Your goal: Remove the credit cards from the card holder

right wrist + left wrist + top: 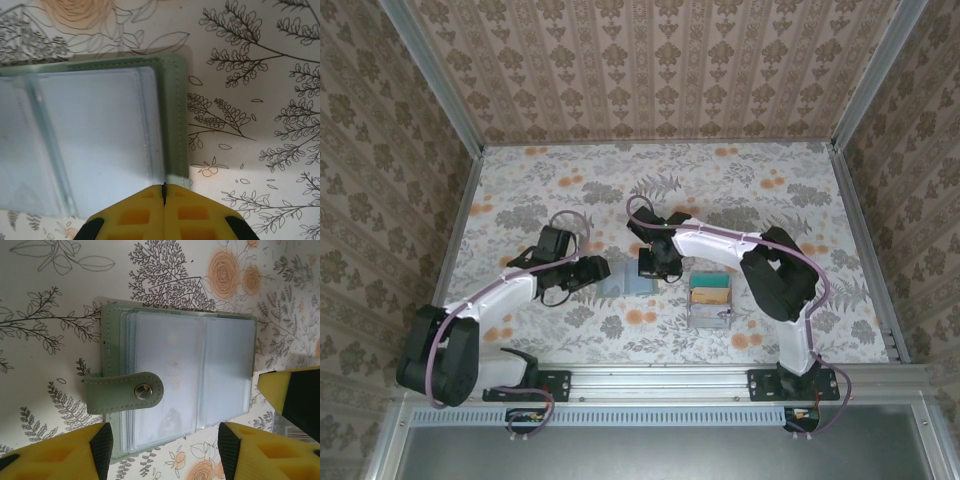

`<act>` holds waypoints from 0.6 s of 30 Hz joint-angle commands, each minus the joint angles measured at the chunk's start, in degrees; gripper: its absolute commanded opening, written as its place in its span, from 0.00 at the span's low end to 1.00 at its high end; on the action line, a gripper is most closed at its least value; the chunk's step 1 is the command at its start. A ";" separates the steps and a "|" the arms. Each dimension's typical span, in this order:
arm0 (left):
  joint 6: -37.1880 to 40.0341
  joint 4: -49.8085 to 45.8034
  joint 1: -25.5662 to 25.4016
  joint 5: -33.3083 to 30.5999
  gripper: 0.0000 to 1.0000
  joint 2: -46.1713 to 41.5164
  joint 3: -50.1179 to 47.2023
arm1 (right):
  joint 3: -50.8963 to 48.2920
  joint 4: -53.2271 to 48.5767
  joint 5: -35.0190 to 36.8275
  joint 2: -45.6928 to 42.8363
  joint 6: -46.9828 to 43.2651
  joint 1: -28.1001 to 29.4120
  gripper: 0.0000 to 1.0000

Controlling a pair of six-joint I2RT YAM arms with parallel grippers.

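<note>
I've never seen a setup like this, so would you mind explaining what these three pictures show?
Two robot arms are bolted at a flowery table's near edge. One picture looks down from above; the other two come from cameras on each wrist. An open grey-green card holder lies between the arms, with a grey tray to its right. The left fingers are apart, at one edge of the holder. The right fingers are shut, their tip at its border. Nothing is lifted.
</note>
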 commanded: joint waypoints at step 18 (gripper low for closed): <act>1.17 4.82 -2.21 2.39 0.51 8.71 2.04 | -0.38 -2.62 2.26 1.97 1.33 -0.37 0.00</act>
